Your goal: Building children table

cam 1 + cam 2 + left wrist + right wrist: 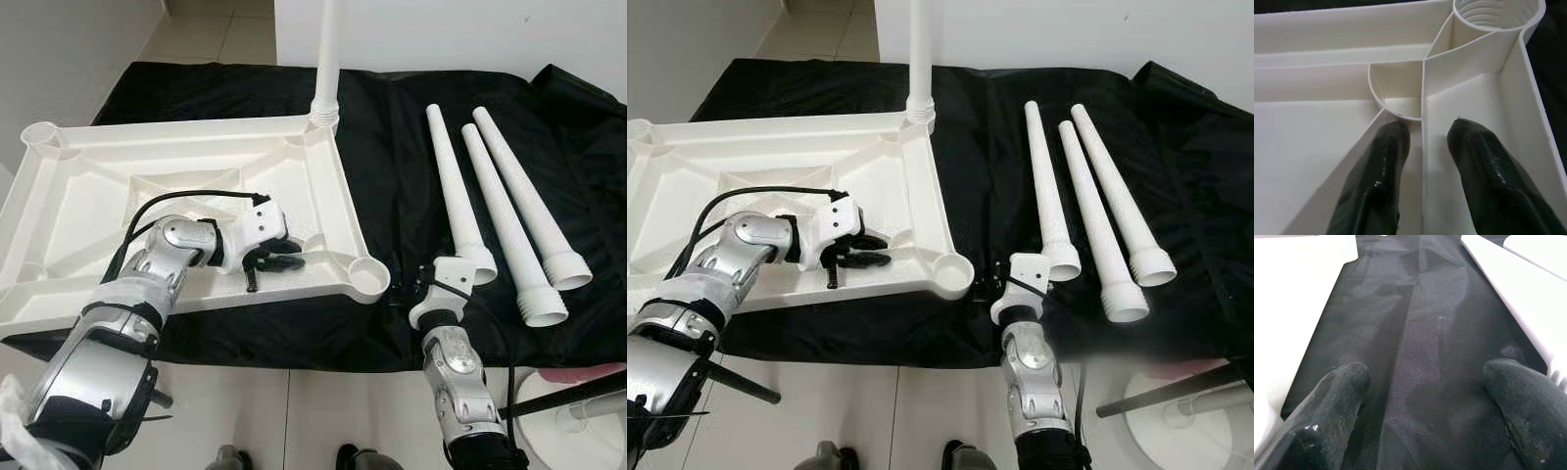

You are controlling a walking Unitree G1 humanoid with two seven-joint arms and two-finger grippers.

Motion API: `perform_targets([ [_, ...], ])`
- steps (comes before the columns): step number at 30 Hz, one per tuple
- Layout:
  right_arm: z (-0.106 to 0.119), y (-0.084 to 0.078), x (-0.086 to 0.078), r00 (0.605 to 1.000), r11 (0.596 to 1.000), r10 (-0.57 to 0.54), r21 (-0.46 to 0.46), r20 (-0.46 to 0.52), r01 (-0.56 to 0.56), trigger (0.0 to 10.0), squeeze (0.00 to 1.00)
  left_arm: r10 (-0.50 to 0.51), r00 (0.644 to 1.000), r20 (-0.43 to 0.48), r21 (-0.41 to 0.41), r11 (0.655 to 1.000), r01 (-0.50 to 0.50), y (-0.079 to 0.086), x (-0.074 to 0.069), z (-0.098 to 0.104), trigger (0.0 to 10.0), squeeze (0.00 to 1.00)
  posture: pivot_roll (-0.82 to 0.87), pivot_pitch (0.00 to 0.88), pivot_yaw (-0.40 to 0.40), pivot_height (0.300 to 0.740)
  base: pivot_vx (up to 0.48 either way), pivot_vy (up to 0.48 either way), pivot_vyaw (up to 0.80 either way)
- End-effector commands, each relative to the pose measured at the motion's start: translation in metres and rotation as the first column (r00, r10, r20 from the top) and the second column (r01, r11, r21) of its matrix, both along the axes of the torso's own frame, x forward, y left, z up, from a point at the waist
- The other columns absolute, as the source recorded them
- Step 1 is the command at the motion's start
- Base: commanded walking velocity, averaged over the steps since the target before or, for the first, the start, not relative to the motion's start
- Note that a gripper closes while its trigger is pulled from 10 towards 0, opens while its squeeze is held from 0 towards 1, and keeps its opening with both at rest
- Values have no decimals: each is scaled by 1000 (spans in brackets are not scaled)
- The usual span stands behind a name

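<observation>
Inside the tabletop (59, 196), left hand (1425, 142) straddles a rib (1423, 161), fingers narrowly parted.

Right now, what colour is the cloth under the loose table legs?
Black cloth; the legs are white. Clearest in the left eye view.

Left gripper (279, 257) rests inside the upturned tabletop (88, 186) (one leg (328, 59) fitted); three legs (495, 211) lie beside it.
</observation>
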State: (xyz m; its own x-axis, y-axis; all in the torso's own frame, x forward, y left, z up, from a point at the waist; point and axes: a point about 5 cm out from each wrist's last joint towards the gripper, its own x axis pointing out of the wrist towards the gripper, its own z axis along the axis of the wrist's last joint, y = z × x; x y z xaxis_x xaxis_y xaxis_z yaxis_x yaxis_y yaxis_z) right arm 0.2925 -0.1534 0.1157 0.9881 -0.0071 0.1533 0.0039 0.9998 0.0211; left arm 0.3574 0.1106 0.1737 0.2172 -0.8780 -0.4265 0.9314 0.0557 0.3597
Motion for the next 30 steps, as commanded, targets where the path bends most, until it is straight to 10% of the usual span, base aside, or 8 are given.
perform_targets([
  [1, -9, 2, -1, 999, 1000, 9, 10, -42, -9, 10000, 0, -53, 998, -13, 4, 999, 53, -6, -6, -6, 10000, 0, 8, 176, 9, 740, 0, 0, 0],
  [13, 11, 1, 2, 998, 999, -6, 42, 57, 3, 10000, 0, 146, 988, 40, -235, 963, -133, 21, 3, 39, 10000, 0, 9, 158, 23, 740, 0, 0, 0],
  [17, 25, 2, 2, 992, 998, 4, 61, 123, -11, 10000, 0, 330, 944, 0, -435, 850, -297, 45, 4, 59, 10000, 0, 13, 153, 17, 740, 0, 0, 0],
  [26, 37, 3, 5, 986, 999, 7, 51, 164, -16, 10000, 0, 473, 880, -53, -522, 738, -428, 61, -1, 56, 10000, 0, 14, 139, 7, 740, 0, 0, 0],
  [30, 43, 0, 7, 983, 999, 0, 41, 183, -8, 10000, 0, 563, 810, -166, -557, 624, -548, 71, -9, 45, 10000, 0, 15, 127, -1, 740, 0, 0, 0],
])
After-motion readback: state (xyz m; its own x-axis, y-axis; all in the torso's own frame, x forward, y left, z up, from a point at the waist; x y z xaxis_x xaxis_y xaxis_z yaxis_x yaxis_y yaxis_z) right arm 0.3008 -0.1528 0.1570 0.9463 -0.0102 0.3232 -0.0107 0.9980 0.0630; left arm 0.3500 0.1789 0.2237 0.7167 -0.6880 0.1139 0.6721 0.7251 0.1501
